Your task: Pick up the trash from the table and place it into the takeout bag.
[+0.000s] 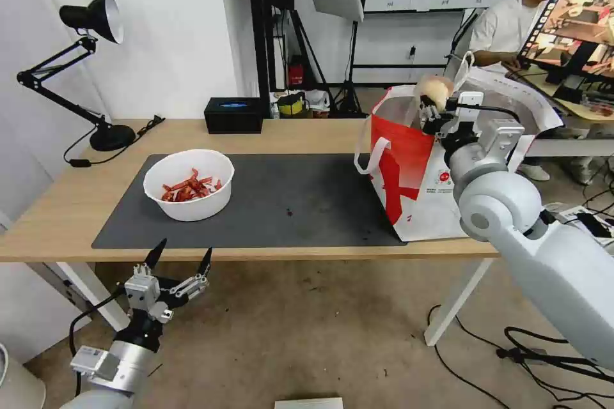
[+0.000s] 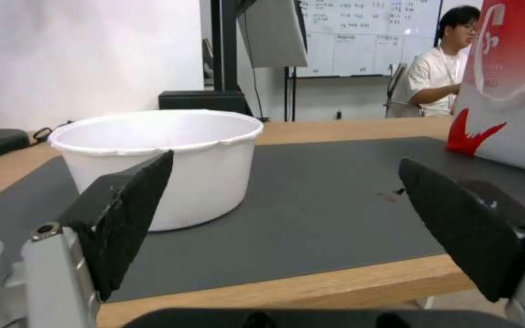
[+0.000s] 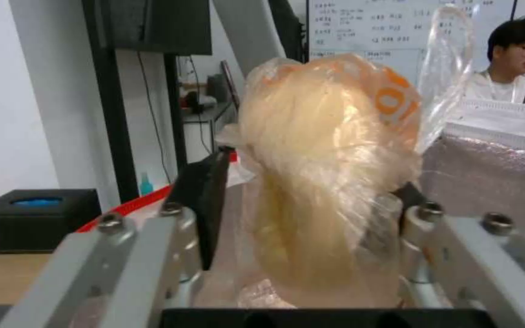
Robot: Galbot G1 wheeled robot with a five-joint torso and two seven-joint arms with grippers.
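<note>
Right tool (image 1: 427,108) pinches the beige-lump baggie (image 1: 434,91) above the takeout bag (image 1: 409,160). Left tool (image 1: 181,255) – fingers spread – hangs above the worktop (image 1: 57,204) edge, near the bowl (image 1: 189,184).

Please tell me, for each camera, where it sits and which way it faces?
Head: high, looking down at the table; both arms show, right gripper holding the baggie over the bag.
Left wrist: low at the table edge, facing the bowl between open fingers.
Right wrist: above the bag, facing the baggie.
Shared: bowl, bag, baggie.
</note>
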